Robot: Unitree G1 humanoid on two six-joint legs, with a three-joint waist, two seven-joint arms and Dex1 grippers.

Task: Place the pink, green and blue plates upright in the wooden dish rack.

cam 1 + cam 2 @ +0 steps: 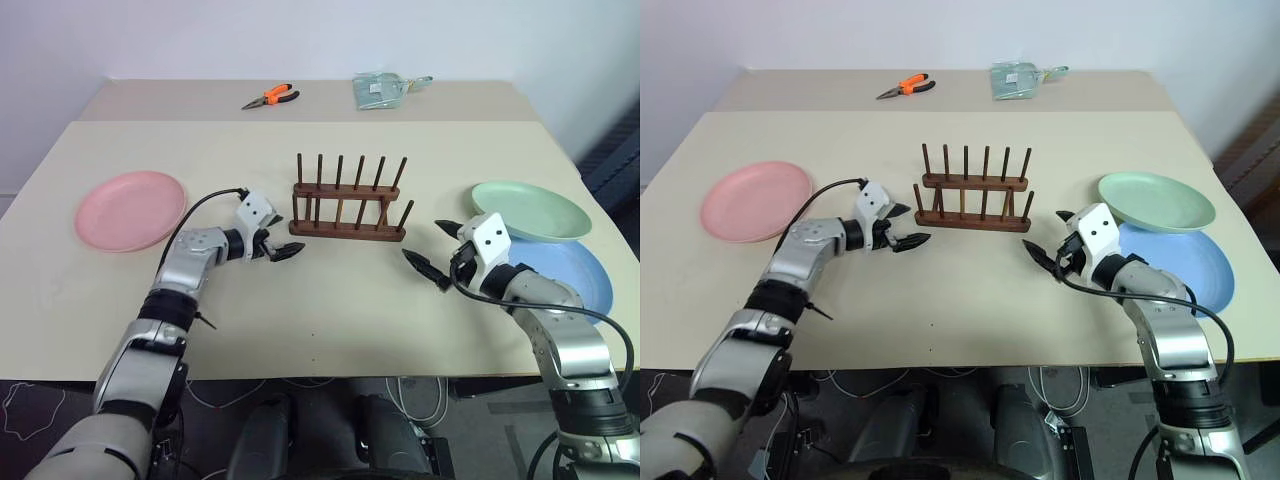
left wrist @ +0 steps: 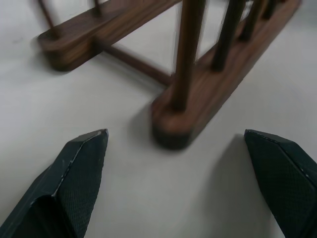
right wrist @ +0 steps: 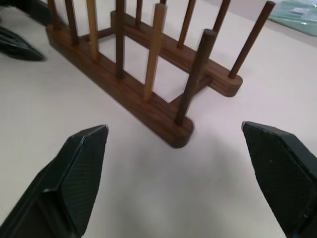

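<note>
Three plates, likely light, stiff, slick plastic, best pinched at the rim: pink plate (image 1: 130,210) beyond left tool (image 1: 281,246), green plate (image 1: 530,210) and blue plate (image 1: 570,275) beside right tool (image 1: 432,253); both tools wide, empty, flanking wooden dish rack (image 1: 348,205).

A wide, pale beige table (image 1: 330,300) carried everything. A small dark brown wooden dish rack (image 1: 349,205) with two rows of thin upright pegs stood on it. Well to the left of the rack lay a round pale pink plastic plate (image 1: 130,209). To the rack's right, a mint green plate (image 1: 530,210) lay overlapping a light blue plate (image 1: 575,275). Far behind the rack lay orange-handled pliers (image 1: 271,96) and a clear greenish packet (image 1: 380,89).
</note>
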